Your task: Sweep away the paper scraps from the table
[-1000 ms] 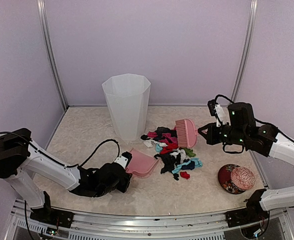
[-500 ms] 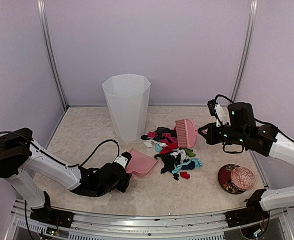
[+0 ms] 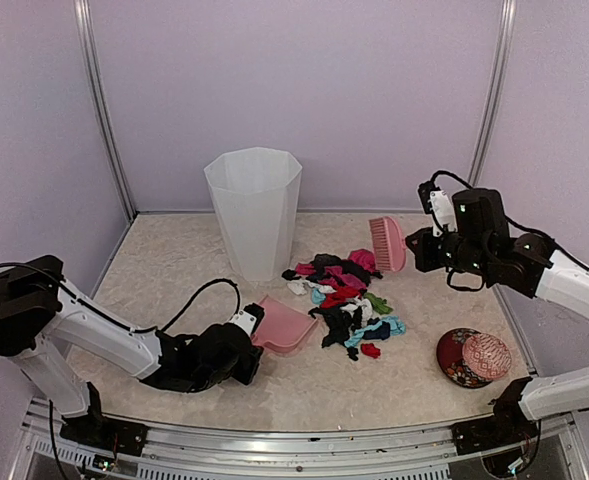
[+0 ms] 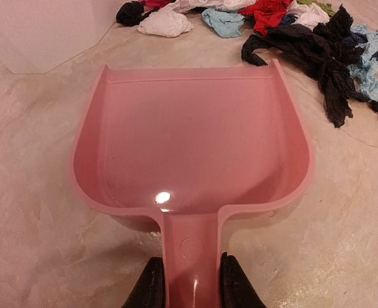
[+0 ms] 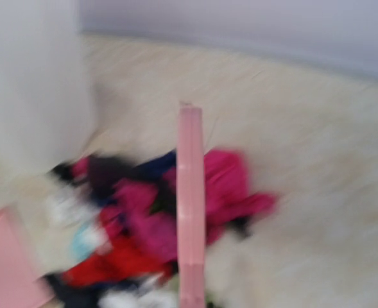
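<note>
Top external shows your right end effector (image 3: pixel 421 250) clamped on the pink brush (image 3: pixel 387 243), which is held up just beyond the far edge of the paper scraps (image 3: pixel 346 300) heaped on the worktop (image 3: pixel 164 270). Your left end effector (image 4: pixel 189 285) is clamped on the handle of the pink dustpan (image 4: pixel 189 135), its lip flat beside the pile. Land the bristles behind the farthest scraps. Then draw short, low strokes toward the dustpan mouth, keeping that lip pressed down so nothing slides under.
</note>
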Action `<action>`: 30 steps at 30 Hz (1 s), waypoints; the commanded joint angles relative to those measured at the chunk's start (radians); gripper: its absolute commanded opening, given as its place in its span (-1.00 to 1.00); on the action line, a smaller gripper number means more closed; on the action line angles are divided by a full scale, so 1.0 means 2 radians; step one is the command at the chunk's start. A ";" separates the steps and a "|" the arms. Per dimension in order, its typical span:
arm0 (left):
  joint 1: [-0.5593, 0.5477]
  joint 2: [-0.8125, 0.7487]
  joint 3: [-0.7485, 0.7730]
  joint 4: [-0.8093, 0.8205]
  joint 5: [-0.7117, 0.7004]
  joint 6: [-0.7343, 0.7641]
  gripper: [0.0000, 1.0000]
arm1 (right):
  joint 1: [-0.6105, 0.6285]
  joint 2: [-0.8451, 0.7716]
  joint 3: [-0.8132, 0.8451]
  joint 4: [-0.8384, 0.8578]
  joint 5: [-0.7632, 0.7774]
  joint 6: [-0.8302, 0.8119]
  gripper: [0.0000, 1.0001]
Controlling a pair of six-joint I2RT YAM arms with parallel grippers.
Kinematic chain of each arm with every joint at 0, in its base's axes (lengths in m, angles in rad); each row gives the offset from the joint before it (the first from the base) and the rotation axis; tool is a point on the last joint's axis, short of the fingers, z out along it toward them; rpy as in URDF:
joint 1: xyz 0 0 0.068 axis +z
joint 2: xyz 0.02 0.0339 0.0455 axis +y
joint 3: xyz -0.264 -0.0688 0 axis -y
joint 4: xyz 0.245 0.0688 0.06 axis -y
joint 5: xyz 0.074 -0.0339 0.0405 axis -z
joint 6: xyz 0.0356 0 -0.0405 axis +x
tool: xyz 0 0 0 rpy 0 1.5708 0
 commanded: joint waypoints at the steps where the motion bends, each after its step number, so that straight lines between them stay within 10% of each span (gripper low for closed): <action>1: 0.004 -0.027 0.007 -0.036 0.023 0.007 -1.00 | -0.008 0.034 0.035 0.038 0.118 -0.099 -1.00; 14: 0.006 -0.084 0.063 -0.195 0.058 0.008 -1.00 | -0.036 0.216 0.062 0.202 0.088 -0.366 -1.00; 30: 0.019 -0.021 0.147 -0.279 0.096 0.041 -1.00 | -0.020 0.303 0.075 0.148 -0.075 -0.345 -1.00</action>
